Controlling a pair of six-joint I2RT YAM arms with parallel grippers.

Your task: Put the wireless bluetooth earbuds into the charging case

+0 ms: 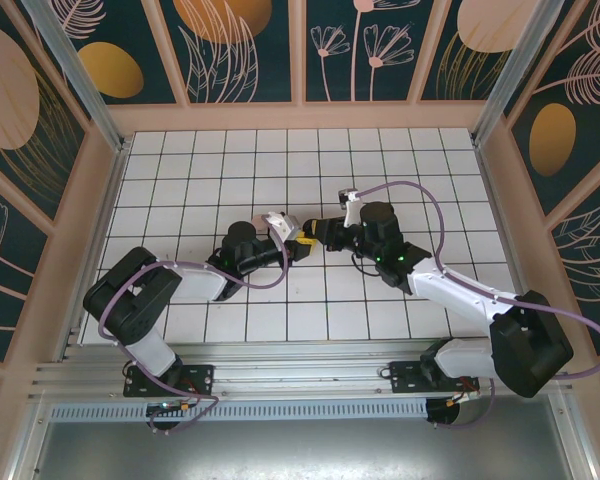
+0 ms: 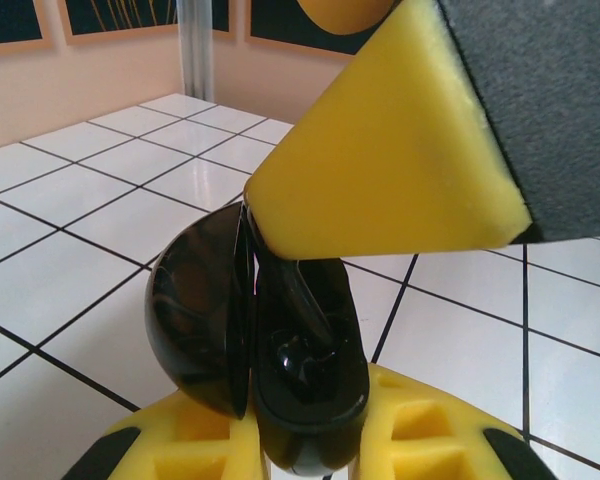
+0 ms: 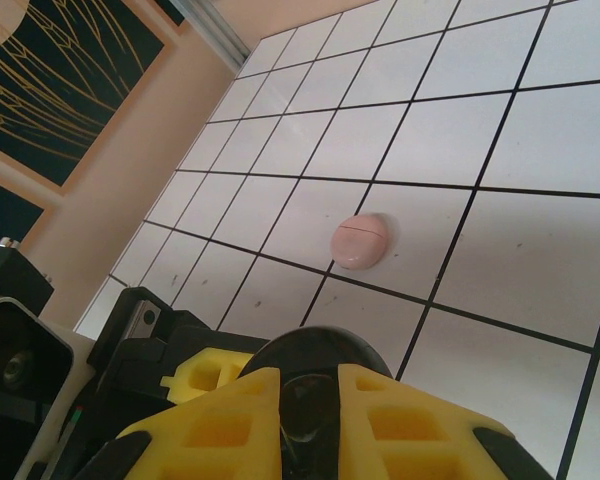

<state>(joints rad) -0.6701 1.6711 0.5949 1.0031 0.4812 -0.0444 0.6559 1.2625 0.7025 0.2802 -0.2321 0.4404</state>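
Seen from above, the left tool and the right tool meet tip to tip at the middle of the white tiled worktop. Peach-framed dark panels painted with leaves and flowers wall it in on the left, right and far sides.

On the left wrist, the left tool is pinched on the black charging case. The case stands upright and wide open between the yellow fingers. A yellow finger of the right tool covers its top edge. A metal post stands in the far corner.

On the right wrist, the right tool is nearly pressed together on a black earbud at the case. A round pink disc lies on a tile beyond.
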